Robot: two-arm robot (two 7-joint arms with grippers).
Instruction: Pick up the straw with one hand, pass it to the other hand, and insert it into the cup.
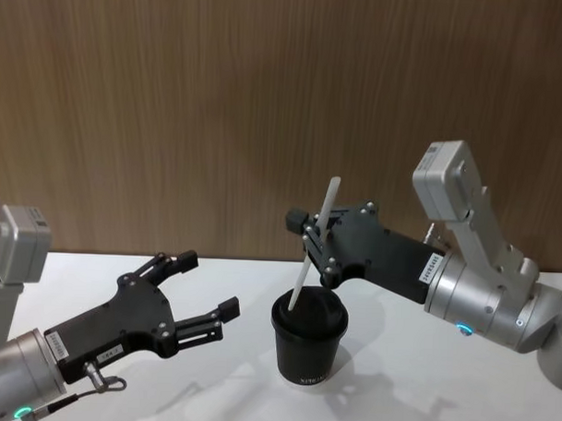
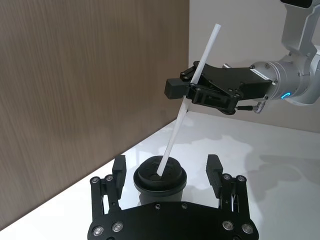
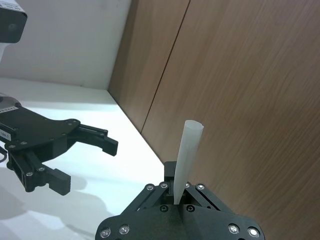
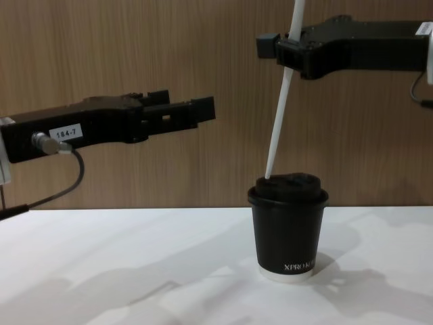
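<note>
My right gripper [image 1: 313, 237] is shut on the white straw [image 1: 300, 278], gripping it above its middle. The straw [image 4: 279, 122] tilts, its lower end touching the domed lid of the black cup [image 4: 289, 227]. Whether that end has entered the lid, I cannot tell. The cup [image 1: 307, 345] stands upright on the white table. My left gripper [image 1: 208, 283], labelled "184-7", hovers open and empty to the cup's left, apart from it. From the right wrist, the straw [image 3: 187, 155] rises between the jaws.
The white table [image 1: 441, 392] has free room on both sides of the cup. A brown wooden wall [image 1: 266, 99] stands close behind the cup and both arms.
</note>
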